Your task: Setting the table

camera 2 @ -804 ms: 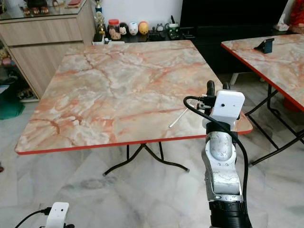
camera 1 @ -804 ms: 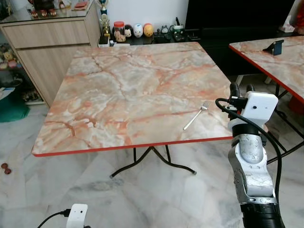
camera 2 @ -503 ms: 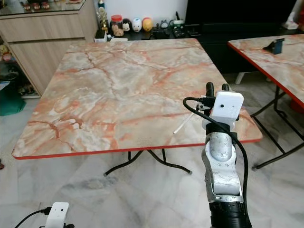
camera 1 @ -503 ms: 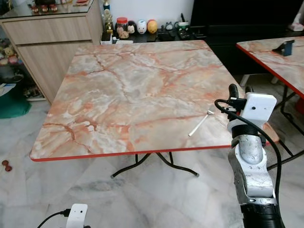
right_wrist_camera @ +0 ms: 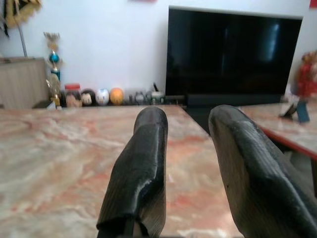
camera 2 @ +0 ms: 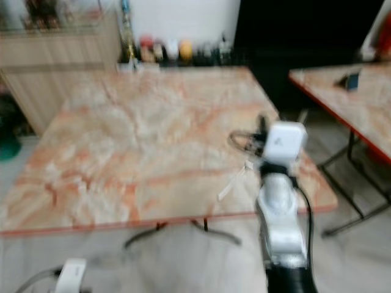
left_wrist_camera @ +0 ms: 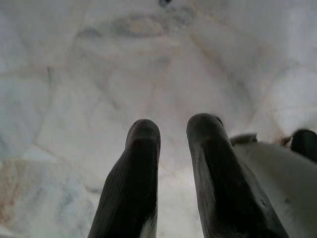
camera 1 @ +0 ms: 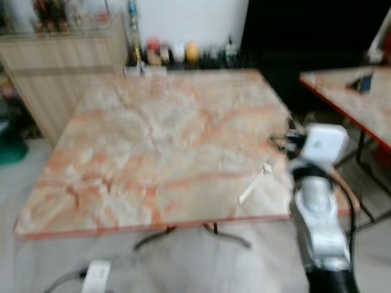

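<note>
A silver fork [camera 1: 253,183] lies on the marbled orange table [camera 1: 153,122], near its front right corner. My right gripper [right_wrist_camera: 185,116] is raised at that corner, just right of the fork, and stands open with nothing between its fingers [camera 1: 288,135]. It points across the tabletop toward the far wall. My left gripper [left_wrist_camera: 171,129] hangs low over the pale marble floor, slightly open and empty; its white wrist unit [camera 1: 96,276] shows at the bottom of the head views. Both eye views are blurred.
A second marbled table [camera 1: 345,91] stands to the right with a small dark object [camera 1: 365,82] on it. A wooden cabinet [camera 1: 61,61] is at the back left. Jars and figurines [camera 1: 174,54] line a low shelf beside a black TV [right_wrist_camera: 233,49].
The whole picture has shifted and blurred, so the camera is moving. The fork stays where it was on the table and my right gripper has moved a short way, still beside it.
</note>
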Motion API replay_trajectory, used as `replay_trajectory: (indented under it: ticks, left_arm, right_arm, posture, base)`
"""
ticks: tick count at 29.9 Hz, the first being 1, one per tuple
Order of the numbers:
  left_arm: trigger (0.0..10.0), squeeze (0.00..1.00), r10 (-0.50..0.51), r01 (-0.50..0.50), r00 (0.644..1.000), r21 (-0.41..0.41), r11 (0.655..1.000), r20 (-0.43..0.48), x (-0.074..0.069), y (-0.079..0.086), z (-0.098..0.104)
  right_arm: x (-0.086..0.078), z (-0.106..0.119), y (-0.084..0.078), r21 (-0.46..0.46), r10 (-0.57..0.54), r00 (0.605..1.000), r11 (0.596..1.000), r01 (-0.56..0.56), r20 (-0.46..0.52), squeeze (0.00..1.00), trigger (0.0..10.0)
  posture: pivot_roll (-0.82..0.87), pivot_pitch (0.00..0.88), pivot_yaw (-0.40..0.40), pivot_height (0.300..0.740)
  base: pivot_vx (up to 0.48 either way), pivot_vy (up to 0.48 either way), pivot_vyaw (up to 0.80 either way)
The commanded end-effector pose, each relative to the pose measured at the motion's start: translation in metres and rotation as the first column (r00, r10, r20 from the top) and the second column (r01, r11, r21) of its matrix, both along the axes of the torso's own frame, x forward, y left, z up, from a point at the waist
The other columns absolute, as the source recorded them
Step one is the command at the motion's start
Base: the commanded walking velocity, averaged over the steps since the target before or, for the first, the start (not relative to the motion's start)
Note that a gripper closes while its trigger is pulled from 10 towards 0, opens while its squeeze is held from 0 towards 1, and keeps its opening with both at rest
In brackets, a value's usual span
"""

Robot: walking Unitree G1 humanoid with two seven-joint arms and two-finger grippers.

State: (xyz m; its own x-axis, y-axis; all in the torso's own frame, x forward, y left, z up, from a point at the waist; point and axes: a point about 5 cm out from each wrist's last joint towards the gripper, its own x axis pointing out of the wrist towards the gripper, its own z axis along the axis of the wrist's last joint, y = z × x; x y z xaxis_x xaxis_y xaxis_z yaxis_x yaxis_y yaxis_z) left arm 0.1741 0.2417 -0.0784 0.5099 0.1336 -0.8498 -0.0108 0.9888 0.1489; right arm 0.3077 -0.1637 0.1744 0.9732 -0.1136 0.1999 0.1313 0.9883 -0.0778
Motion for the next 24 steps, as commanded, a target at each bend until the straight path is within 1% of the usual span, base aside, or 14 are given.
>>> replay_trajectory:
  ticks: [1,3,4,5,6,8,9,12,13,16,17,21,23,24]
  left_arm:
    - [10.0,0.0,-0.032,0.032,0.999,-0.006,0.999,-0.003,0.003,-0.007,0.0]
    - [10.0,0.0,-0.033,0.033,0.999,-0.004,0.999,-0.002,0.004,-0.007,0.0]
    - [10.0,0.0,-0.034,0.034,0.999,-0.002,0.999,-0.003,0.004,-0.007,0.0]
    - [10.0,0.0,-0.034,0.034,0.999,-0.002,0.999,-0.003,0.004,-0.007,0.0]
    - [10.0,0.0,-0.035,0.035,0.999,0.0,0.999,-0.003,0.004,-0.007,0.0]
    - [10.0,0.0,-0.035,0.035,0.999,0.0,0.999,-0.002,0.005,-0.007,0.0]
    - [10.0,0.0,-0.036,0.036,0.999,0.0,0.999,-0.001,0.005,-0.007,0.0]
    - [10.0,0.0,-0.035,0.035,0.999,-0.001,0.999,0.001,0.006,-0.008,0.001]
    - [10.0,0.0,-0.035,0.035,0.999,-0.002,0.999,0.002,0.006,-0.008,0.001]
    - [10.0,0.0,-0.033,0.033,0.999,-0.003,0.999,0.003,0.007,-0.008,0.001]
    - [10.0,0.0,-0.029,0.029,1.0,-0.003,1.0,0.006,0.007,-0.008,0.001]
    - [10.0,0.0,-0.014,0.014,1.0,-0.005,1.0,0.011,0.008,-0.008,0.001]
    - [10.0,0.0,-0.006,0.006,1.0,-0.005,1.0,0.012,0.008,-0.008,0.002]
    - [10.0,0.0,-0.003,0.003,1.0,-0.005,1.0,0.011,0.008,-0.008,0.002]
  right_arm:
    - [0.0,-0.011,-0.006,-0.006,-0.018,0.998,1.0,0.018,-0.065,0.0,10.0]
    - [0.0,-0.015,-0.006,0.01,-0.016,0.996,1.0,0.017,-0.087,0.0,10.0]
    - [0.001,-0.02,-0.006,0.032,-0.014,0.993,0.999,0.018,-0.121,0.0,10.0]
    - [0.001,-0.02,-0.006,0.032,-0.014,0.993,0.999,0.018,-0.121,0.0,10.0]
    - [0.002,-0.028,-0.005,0.077,0.0,0.986,0.997,0.014,-0.168,0.0,10.0]
    - [0.002,-0.036,-0.004,0.124,0.01,0.977,0.992,0.017,-0.215,0.0,10.0]
    - [0.002,-0.044,-0.002,0.167,0.024,0.964,0.986,0.022,-0.266,0.0,10.0]
    - [0.003,-0.058,0.001,0.242,0.045,0.935,0.969,0.044,-0.351,0.0,10.0]
    - [0.003,-0.063,0.003,0.274,0.067,0.922,0.961,0.043,-0.38,0.0,10.0]
    - [0.004,-0.073,0.008,0.334,0.115,0.896,0.942,0.039,-0.429,0.0,10.0]
    - [0.006,-0.079,0.011,0.379,0.14,0.884,0.924,0.045,-0.447,0.0,10.0]
    - [0.01,-0.085,0.016,0.431,0.153,0.874,0.9,0.07,-0.462,0.0,10.0]
    - [0.011,-0.087,0.019,0.466,0.163,0.866,0.88,0.088,-0.472,0.0,10.0]
    - [0.012,-0.088,0.02,0.483,0.174,0.859,0.871,0.095,-0.482,0.23,10.0]
  posture:
    - [-0.08,0.0,0.004,0.74]
    - [-0.08,0.0,0.004,0.74]
    - [-0.08,0.0,0.004,0.74]
    - [-0.08,0.0,0.004,0.74]
    - [-0.08,0.0,0.004,0.74]
    - [-0.08,0.0,0.004,0.74]
    - [-0.08,0.0,0.002,0.74]
    - [-0.07,0.0,-0.001,0.74]
    - [-0.07,0.0,-0.001,0.74]
    - [-0.07,0.0,-0.004,0.74]
    - [-0.05,0.0,-0.014,0.74]
    - [-0.03,0.0,-0.023,0.74]
    - [-0.02,0.0,-0.026,0.74]
    - [-0.02,0.0,-0.026,0.74]
  base:
    - [0.259,0.0,0.0]
    - [0.12,0.0,0.0]
    - [0.0,0.0,0.0]
    - [0.0,0.0,0.0]
    - [0.0,0.0,0.0]
    - [0.0,0.0,0.0]
    - [0.0,0.0,0.0]
    - [0.0,0.0,0.0]
    - [0.0,0.0,0.0]
    - [0.0,0.0,0.0]
    - [0.0,0.0,0.0]
    - [0.0,0.0,0.0]
    - [0.0,0.0,0.0]
    - [0.0,0.0,0.0]
